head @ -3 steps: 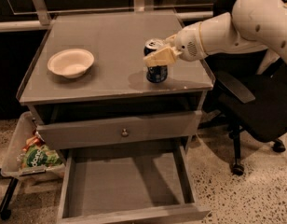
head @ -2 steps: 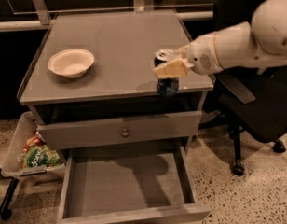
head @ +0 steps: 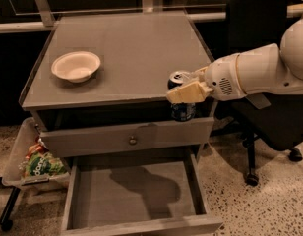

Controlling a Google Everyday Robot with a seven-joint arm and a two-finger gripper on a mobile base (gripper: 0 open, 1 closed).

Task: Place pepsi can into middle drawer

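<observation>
My gripper [head: 185,91] is shut on the pepsi can [head: 183,110], a dark-blue can with a silver top. It holds the can upright in the air just past the front edge of the cabinet top, in front of the closed top drawer's right end. The middle drawer [head: 136,193] is pulled open below, a wide shallow grey box with a bare floor. The can hangs above the drawer's right rear part. My white arm [head: 259,73] reaches in from the right.
A white bowl [head: 75,66] sits on the cabinet top [head: 136,48] at the left. The closed top drawer front has a small round knob [head: 133,140]. A bin with snack bags [head: 36,163] stands at the lower left. A black office chair [head: 269,117] stands at the right.
My gripper has carried the can from the cabinet top forward and down, past the front edge. The can is now off the surface and over the open drawer.
</observation>
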